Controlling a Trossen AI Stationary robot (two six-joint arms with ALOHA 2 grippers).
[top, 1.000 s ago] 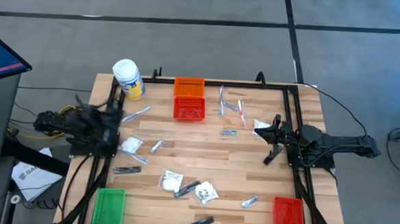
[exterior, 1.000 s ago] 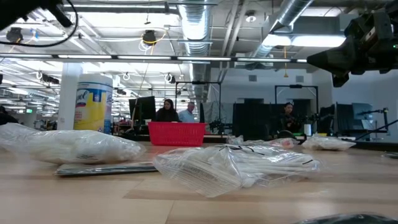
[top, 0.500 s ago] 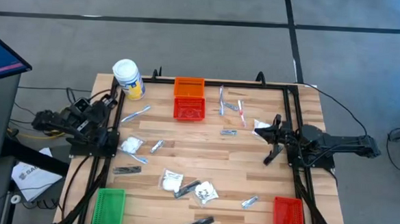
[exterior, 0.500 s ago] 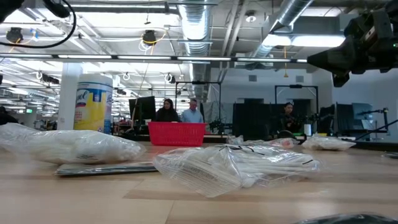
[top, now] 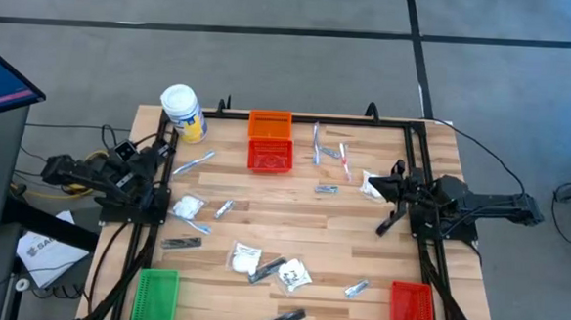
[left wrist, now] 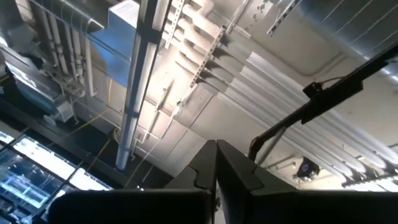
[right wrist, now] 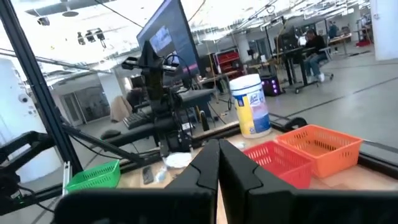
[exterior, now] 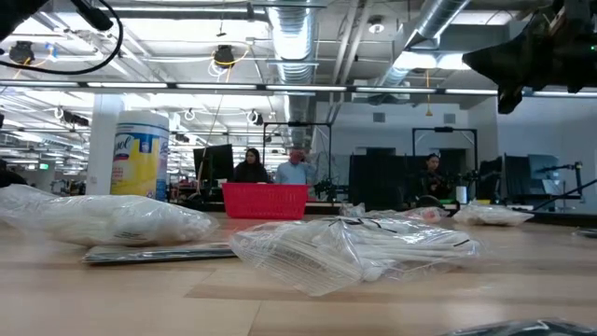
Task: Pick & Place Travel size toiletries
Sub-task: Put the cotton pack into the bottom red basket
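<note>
Both grippers, left gripper and right gripper, are clenched empty; the right must spread before descending on the nearby white plastic packet.

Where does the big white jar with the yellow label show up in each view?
High view: the jar stands at the table's far left corner, left of the orange basket.
Low view: the jar stands upright at the left, behind the packets.
Left wrist view: not in it; only ceiling shows.
Right wrist view: the jar stands centre-right, behind the baskets.
Shared landmark: the orange basket in the high and right wrist views.
</note>
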